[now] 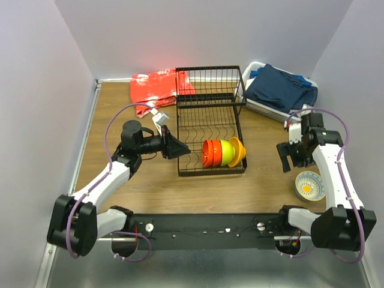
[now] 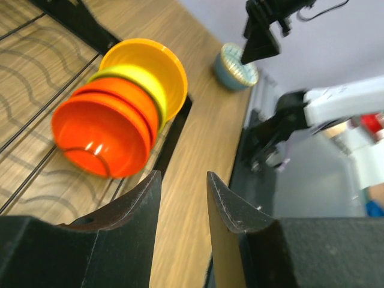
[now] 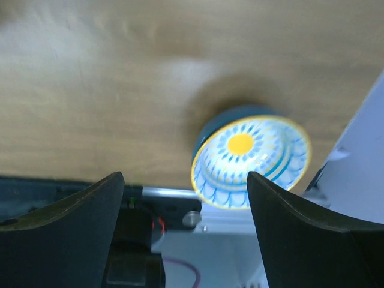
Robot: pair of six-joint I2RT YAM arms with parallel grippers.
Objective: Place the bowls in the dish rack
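Note:
The black wire dish rack (image 1: 211, 172) stands mid-table. In its front row four bowls stand on edge, nested: two red-orange (image 1: 210, 153), lime green (image 1: 226, 152) and yellow-orange (image 1: 239, 151). They also show in the left wrist view: two red-orange (image 2: 102, 138), lime green (image 2: 147, 83), yellow-orange (image 2: 153, 59). My left gripper (image 1: 179, 147) hovers at the rack's front left corner, jaws a little apart and empty (image 2: 184, 175). The white bowl with blue pattern (image 1: 309, 185) sits upright on the table at the right front. My right gripper (image 1: 292, 157) is wide open and empty, just above and beside it (image 3: 185, 175); the bowl (image 3: 252, 157) lies ahead of the fingers.
A white plastic basket with blue cloth (image 1: 279, 87) stands at the back right beside the rack. A red cloth (image 1: 157, 87) lies at the back left. The black base rail (image 1: 210, 227) runs along the near table edge, close to the white bowl.

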